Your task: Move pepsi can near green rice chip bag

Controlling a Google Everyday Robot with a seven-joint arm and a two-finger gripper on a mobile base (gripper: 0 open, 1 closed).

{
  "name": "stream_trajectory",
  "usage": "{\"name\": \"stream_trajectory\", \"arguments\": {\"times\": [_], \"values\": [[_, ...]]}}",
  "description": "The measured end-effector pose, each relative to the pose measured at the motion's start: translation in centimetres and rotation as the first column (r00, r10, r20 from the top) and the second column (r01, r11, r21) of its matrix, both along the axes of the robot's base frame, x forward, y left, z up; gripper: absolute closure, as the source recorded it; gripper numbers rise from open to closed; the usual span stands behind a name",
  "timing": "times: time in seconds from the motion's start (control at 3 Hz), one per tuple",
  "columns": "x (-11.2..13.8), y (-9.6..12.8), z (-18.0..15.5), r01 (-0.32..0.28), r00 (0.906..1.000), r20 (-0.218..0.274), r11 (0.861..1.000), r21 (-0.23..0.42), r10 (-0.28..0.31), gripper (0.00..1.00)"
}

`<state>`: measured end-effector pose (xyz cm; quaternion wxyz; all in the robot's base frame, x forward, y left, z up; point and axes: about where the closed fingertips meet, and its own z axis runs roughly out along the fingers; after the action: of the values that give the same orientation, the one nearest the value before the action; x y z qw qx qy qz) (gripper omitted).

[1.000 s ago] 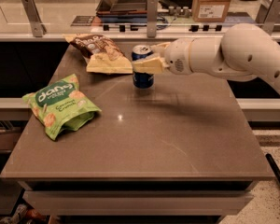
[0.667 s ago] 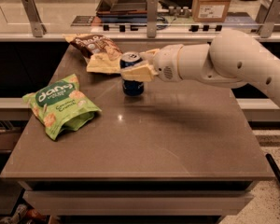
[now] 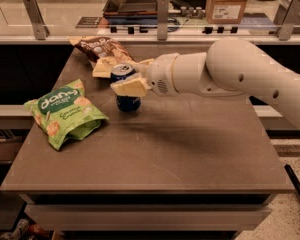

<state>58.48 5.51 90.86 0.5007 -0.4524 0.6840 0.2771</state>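
The pepsi can (image 3: 126, 102) is dark blue with a silver top and stands upright at the middle-left of the brown table. My gripper (image 3: 124, 77) reaches in from the right and is shut on the can, with one cream finger (image 3: 131, 87) across its front and the other behind it. The green rice chip bag (image 3: 64, 113) lies flat at the table's left side, a short gap to the left of the can.
A brown-and-cream snack bag (image 3: 99, 50) lies at the table's back left, just behind the can. My white arm (image 3: 240, 74) crosses the right half of the table (image 3: 190, 154). A counter with a rail and a cardboard box (image 3: 227, 3) runs behind.
My gripper has moved left and toward the front with the pepsi can in it, to just in front of the brown snack bag and closer to the green bag.
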Motion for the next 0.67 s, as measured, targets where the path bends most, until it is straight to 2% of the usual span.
{"name": "stream_trajectory", "arguments": {"times": [0.33, 0.67], "values": [[-1.0, 1.2, -0.2, -0.003, 1.0, 0.008, 1.0, -0.014, 0.003, 1.0], [-1.1, 1.3, -1.3, -0.003, 0.9998, 0.018, 1.0, 0.01, 0.003, 1.0]]}}
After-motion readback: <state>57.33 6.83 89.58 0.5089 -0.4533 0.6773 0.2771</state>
